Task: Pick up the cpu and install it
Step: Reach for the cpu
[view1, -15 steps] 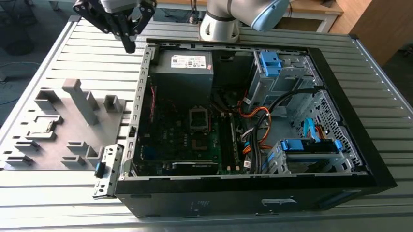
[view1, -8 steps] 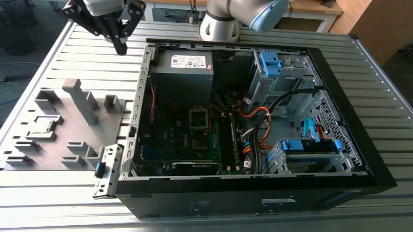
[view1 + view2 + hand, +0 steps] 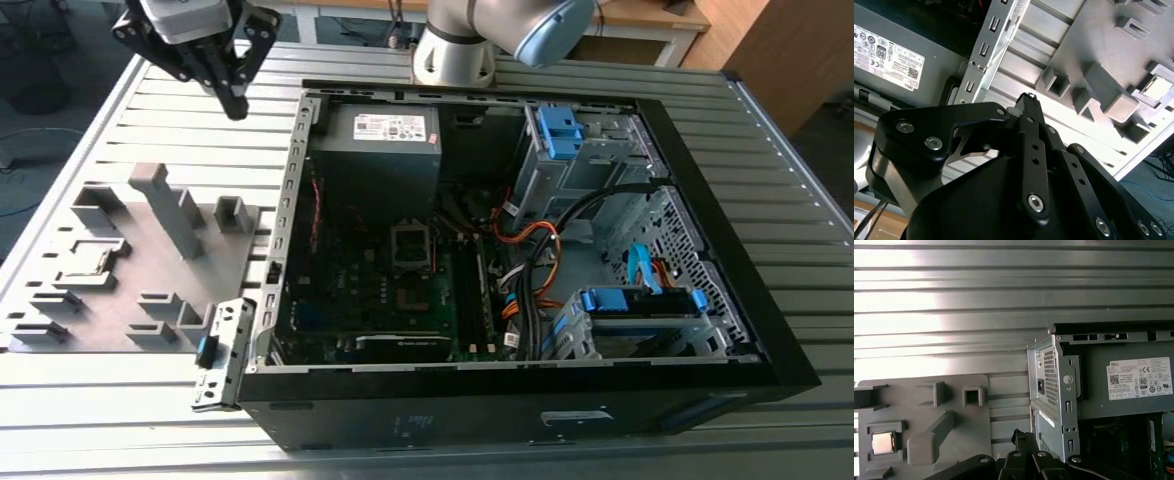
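The cpu [image 3: 882, 443] is a small square chip with a silver top. It lies in a recess of the grey holder tray [image 3: 954, 405], and the second wrist view shows the cpu [image 3: 1157, 88] there too. In the exterior view the cpu [image 3: 91, 262] sits on the tray's left part. My gripper [image 3: 236, 105] hangs above the table just beyond the open computer case's [image 3: 747, 300] back left corner, well away from the chip. Its black fingers [image 3: 1029, 100] meet at the tip with nothing between them. The motherboard's socket [image 3: 411, 247] lies open near the case's middle.
The grey power supply box [image 3: 387, 140] with a white label sits in the case's back left corner. Blue drive cages [image 3: 574, 140] and orange cables [image 3: 534, 260] crowd the exterior view's right side of the case. Upright blocks [image 3: 167, 210] rise from the tray. The slatted metal table [image 3: 174, 120] surrounds everything.
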You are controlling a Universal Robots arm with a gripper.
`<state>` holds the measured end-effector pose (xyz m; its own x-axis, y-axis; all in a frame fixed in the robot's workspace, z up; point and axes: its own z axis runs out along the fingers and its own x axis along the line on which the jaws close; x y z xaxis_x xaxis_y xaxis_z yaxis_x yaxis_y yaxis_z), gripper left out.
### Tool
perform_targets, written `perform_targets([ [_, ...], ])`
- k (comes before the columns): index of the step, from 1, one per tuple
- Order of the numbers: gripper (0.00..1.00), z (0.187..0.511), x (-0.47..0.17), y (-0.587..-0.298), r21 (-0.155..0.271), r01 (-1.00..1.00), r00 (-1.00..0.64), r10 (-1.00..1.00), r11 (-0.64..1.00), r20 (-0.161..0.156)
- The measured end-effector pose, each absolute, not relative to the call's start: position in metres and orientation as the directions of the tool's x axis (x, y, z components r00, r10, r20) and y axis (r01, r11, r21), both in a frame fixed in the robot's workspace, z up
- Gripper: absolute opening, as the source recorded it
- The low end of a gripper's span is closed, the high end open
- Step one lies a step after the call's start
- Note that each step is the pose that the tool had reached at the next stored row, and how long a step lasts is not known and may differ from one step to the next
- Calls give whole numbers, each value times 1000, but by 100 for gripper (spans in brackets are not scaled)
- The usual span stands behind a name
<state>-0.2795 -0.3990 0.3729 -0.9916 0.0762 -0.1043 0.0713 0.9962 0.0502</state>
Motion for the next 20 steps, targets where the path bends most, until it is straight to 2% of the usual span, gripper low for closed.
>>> perform_targets([
  [20,11,367,-298,-399,51,71,-990,76,996,-121],
])
